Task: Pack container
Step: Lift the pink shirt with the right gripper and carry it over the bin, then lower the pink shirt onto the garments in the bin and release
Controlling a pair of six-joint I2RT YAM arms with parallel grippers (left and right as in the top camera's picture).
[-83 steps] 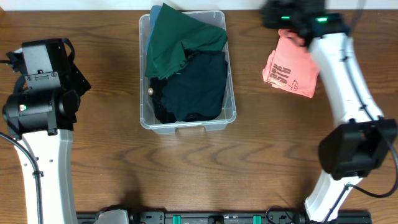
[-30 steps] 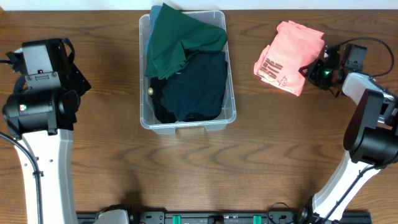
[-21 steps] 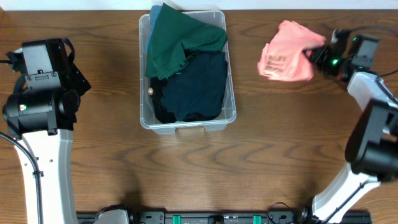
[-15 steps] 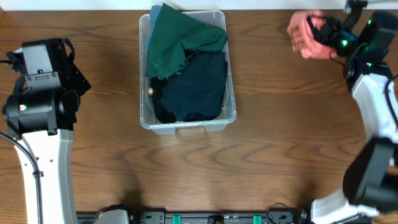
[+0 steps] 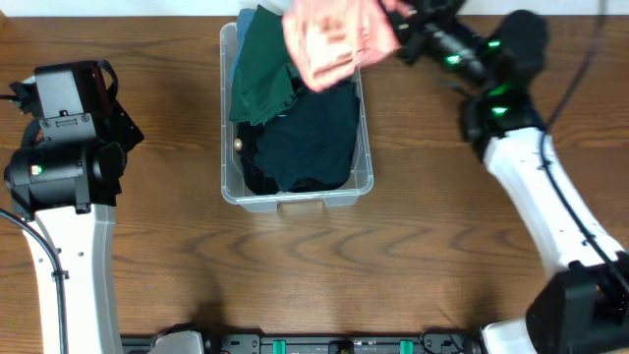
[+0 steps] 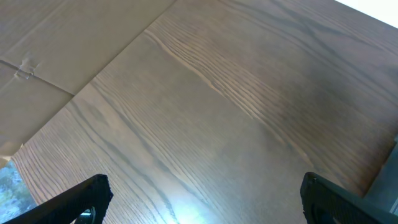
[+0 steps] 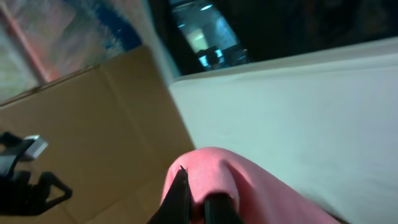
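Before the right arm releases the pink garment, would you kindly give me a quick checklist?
1. Right gripper shut on the pink garment: ok.
2. Garment above the container: ok, over its far end.
3. Room left inside: cannot tell; the green garment and dark garment already fill much of it.
4. Left gripper open, apart from the container: ok.
5. Garment's fold intact: cannot tell, blurred.

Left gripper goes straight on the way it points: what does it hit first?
Likely the wooden table. The left gripper, jaws open, faces only tabletop in its wrist view, with nothing between; how far off it is stays unclear.
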